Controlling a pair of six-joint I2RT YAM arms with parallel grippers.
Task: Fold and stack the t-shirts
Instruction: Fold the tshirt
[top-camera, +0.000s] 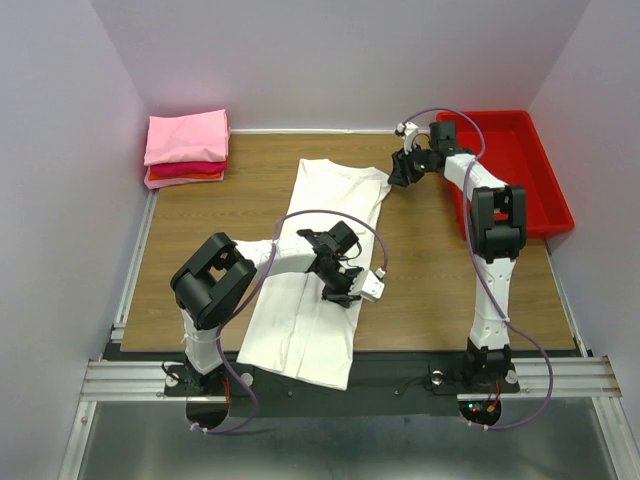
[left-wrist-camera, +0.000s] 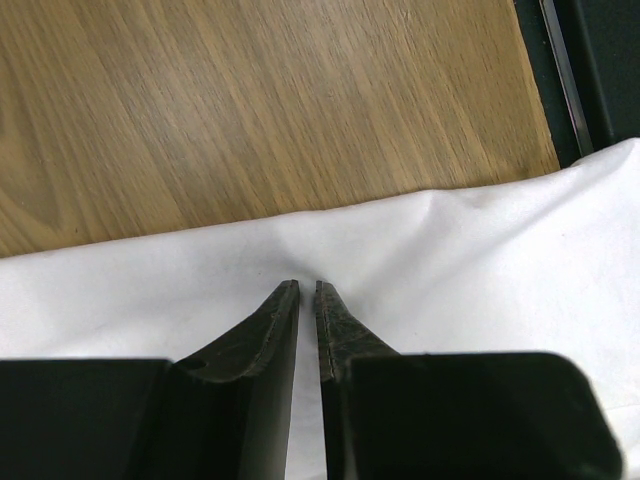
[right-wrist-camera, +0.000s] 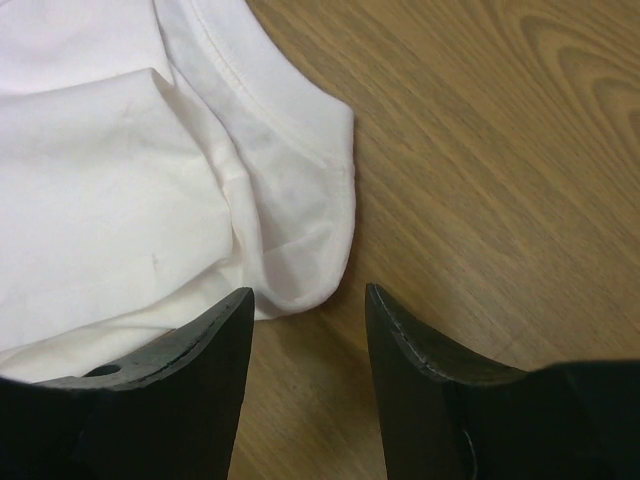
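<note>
**White tee laid out long, both grippers at its right-hand edge**

In the overhead view the white t-shirt lies as a long strip down the centre of the frame. Its lower end hangs over the near edge of the table.

I have the left gripper on the shirt's right edge, lower centre of the overhead frame. Its jaws are pressed almost together, and the cloth puckers toward the tips, so I read it as a pinch on a fold of the shirt. That grip would let me carry the lower part over.

The right gripper sits at the upper right corner of the shirt. Its jaws are spread to either side of the rounded end of the sleeve, not closed on it. I judge it is lined up to take that sleeve so both ends move together.

Around this, the folded pink and red tees are stacked in the upper left corner, well apart from the white one. The red tray stands at the upper right, just behind the right arm. The sleeve lies bunched in loose folds, which could make a clean grab awkward.
</note>
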